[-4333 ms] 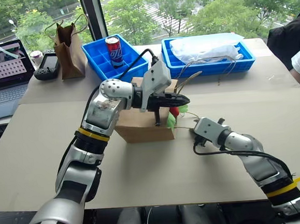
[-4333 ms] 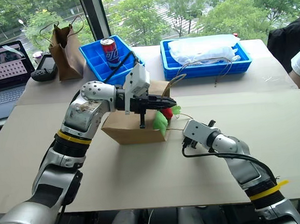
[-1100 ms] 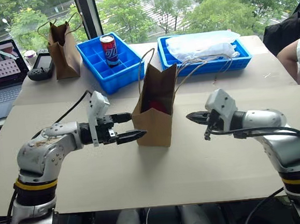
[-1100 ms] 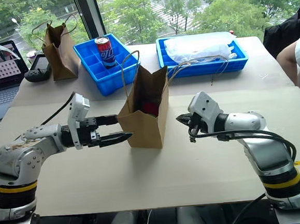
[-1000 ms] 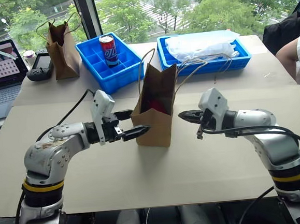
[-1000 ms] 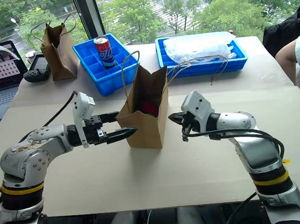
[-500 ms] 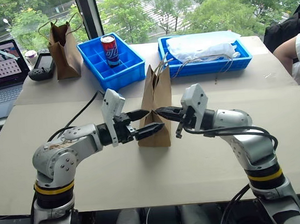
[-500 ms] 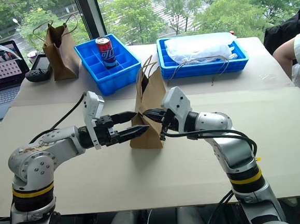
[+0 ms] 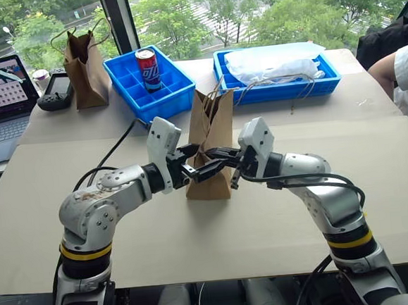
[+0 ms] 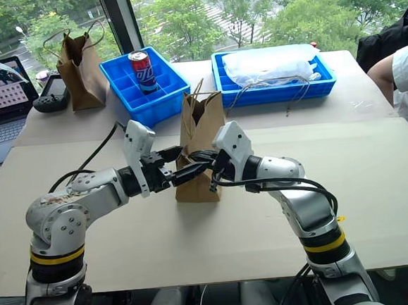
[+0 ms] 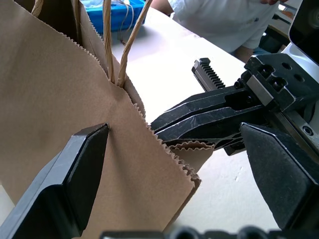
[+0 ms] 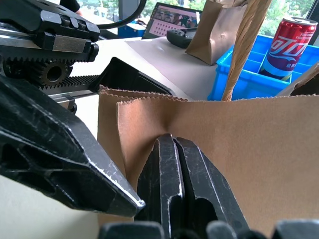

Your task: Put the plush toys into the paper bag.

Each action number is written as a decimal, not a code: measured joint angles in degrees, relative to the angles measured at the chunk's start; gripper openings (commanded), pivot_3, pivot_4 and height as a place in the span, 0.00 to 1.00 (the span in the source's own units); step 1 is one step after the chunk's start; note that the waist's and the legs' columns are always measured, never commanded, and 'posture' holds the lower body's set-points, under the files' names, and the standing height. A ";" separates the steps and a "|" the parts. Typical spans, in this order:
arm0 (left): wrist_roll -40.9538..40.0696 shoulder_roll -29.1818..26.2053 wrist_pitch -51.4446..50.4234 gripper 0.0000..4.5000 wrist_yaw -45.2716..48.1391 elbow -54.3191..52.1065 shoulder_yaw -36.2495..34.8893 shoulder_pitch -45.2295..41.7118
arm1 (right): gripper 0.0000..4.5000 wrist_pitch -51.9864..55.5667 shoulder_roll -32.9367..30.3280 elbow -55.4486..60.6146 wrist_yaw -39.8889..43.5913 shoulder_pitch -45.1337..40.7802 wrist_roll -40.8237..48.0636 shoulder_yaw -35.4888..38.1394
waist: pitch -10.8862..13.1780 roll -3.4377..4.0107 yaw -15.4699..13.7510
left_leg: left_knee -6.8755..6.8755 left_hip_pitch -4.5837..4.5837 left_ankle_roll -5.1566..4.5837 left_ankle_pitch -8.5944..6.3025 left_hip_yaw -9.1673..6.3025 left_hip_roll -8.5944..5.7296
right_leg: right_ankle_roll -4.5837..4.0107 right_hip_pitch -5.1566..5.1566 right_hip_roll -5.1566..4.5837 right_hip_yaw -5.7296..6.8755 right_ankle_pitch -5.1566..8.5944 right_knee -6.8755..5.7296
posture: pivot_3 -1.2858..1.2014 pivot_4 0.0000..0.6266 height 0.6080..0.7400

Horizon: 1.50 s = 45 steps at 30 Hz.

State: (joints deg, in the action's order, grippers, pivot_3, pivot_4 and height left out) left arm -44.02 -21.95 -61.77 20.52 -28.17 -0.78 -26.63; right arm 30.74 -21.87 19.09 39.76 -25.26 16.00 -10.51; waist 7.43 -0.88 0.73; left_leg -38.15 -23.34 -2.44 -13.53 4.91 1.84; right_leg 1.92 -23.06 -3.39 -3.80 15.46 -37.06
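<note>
Grippers meet at the paper bag [image 9: 208,146] in the middle of the tan table [image 9: 217,229], seen from the head camera: the bag stands upright, pinched narrow, its cord handles rising at the top, with bare tabletop open on its near side and out to the left and right edges. The left gripper [image 9: 203,162] comes in from the left with its two black fingers spread wide, one on either side of the bag's near upper edge, gripping nothing; the right gripper [image 9: 222,153] comes in from the right with fingers pressed together, their tips against the bag. Beyond the bag, near the far edge, sit a blue divided tray [image 9: 149,82] with a red can [image 9: 145,61], a second blue tray [image 9: 279,72] holding a white plastic bundle, and at far left a darker paper bag [image 9: 86,63], a handheld controller and a laptop [image 9: 1,87]; a person's arm shows at the far right edge. The left wrist view shows the bag's serrated top edge between the spread fingers, the right gripper's shut fingers lying against its folded corner. The right wrist view shows the closed fingers pushing a dent into the bag's side just below the serrated rim. Whether the plush toys lie inside cannot be told.
</note>
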 measured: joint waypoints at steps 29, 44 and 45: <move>9.19 -17.72 24.56 0.00 34.33 14.10 6.39 -10.31 | 0.00 4.44 -17.59 1.47 -5.11 8.15 -5.90 11.64 | 0.06 -0.09 -0.61 | 0.36 -0.12 0.14 0.08 0.13 -0.09 | -0.10 -0.13 0.01 0.05 0.05 0.40 | 0.52 0.24 0.88; 24.26 -11.17 69.33 0.00 71.26 60.71 14.58 -28.59 | 0.00 23.85 -21.80 23.32 -6.21 28.46 -2.70 28.21 | 0.13 -0.20 -0.76 | 0.22 -0.38 -0.01 0.01 -0.01 -0.05 | -0.07 -0.16 0.15 0.07 0.13 0.45 | 0.52 0.24 0.88; 24.26 -10.93 69.57 0.00 71.32 61.20 14.61 -28.69 | 0.00 24.03 -21.51 23.52 -6.25 28.43 -2.37 28.40 | 0.13 -0.20 -0.72 | 0.22 -0.38 -0.01 0.01 -0.03 -0.04 | -0.07 -0.16 0.15 0.07 0.13 0.43 | 0.52 0.24 0.88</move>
State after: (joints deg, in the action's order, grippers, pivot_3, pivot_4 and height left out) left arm -19.77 -32.87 7.80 91.83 33.03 13.83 -55.32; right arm 54.77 -43.38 42.61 33.51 3.16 13.63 17.89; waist 7.56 -1.08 0.01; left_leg -37.93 -23.72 -2.45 -13.52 4.89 1.79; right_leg 1.85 -23.22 -3.24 -3.73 15.59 -36.63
